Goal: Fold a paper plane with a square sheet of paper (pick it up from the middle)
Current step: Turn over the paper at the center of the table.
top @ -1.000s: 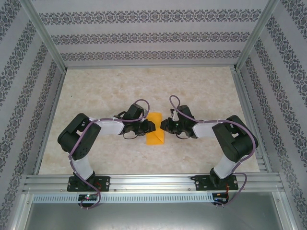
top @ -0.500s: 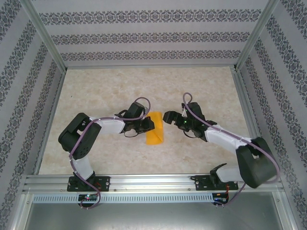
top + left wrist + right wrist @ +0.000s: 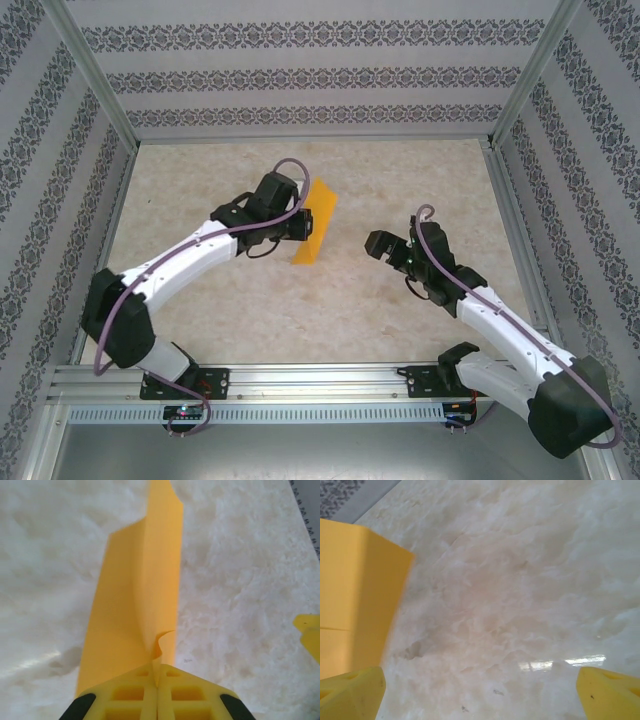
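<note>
Marble-patterned tabletop (image 3: 250,320): left gripper (image 3: 303,227) pinches the folded orange sheet of paper (image 3: 318,206); right gripper (image 3: 377,244) hovers apart, jaws spread wide.

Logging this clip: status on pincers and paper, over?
Left pincer shut on folded orange paper. Right pincer open, apart from it. Nothing in the way.

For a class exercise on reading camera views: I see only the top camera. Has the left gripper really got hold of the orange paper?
Observer: Yes. The left wrist camera shows the left gripper shut, the edge of the paper pinched between its fingers.
Operator: Is the paper flat?
Observer: No, it is folded along a lengthwise crease.
Operator: And the other one?
Observer: Its wrist camera shows the right gripper wide open, holding nothing, above the table.
</note>
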{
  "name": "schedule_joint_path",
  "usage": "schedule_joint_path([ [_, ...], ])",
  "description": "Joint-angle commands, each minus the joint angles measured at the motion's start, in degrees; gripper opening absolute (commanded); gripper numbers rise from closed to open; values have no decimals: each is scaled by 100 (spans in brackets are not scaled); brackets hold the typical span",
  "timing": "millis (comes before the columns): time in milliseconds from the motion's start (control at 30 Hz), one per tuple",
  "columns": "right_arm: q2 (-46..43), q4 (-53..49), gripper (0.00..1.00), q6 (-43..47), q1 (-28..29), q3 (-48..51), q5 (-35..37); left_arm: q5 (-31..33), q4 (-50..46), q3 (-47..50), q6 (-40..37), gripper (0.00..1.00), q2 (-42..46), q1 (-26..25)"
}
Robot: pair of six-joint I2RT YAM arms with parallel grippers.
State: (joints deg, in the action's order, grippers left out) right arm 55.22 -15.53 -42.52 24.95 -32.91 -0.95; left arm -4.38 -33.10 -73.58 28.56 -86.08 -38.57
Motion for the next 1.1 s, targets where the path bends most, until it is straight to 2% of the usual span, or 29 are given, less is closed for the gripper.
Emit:
schedule_joint_path([
  [0, -162, -260, 98, -235, -85, 173, 481, 1501, -1280, -375, -916, 8, 168, -201],
  [133, -155, -362, 98, -282, -169, 182, 461, 2913, -1721, -794, -1307, 8, -27, -382],
  [267, 28, -546, 98, -192, -232, 65, 303, 4041, -2041, -1116, -1445, 7, -564, -579],
  [533, 160, -796, 98, -255, -406, 34, 461, 5336, -2416, -1617, -1096, 6, -2166, -835],
  [633, 93, -909, 98, -299, -556, 78, 512, 5344, -2462, -1854, -1006, 6, -2745, -935],
  [800, -108, -1101, 98, -380, -839, 162, 567, 4760, -2042, -1924, -1075, 6, -3325, -1229],
  [1067, -554, -1286, 98, -247, -1319, 210, 209, 3928, -1794, -2039, -886, 7, -3942, -1570],
])
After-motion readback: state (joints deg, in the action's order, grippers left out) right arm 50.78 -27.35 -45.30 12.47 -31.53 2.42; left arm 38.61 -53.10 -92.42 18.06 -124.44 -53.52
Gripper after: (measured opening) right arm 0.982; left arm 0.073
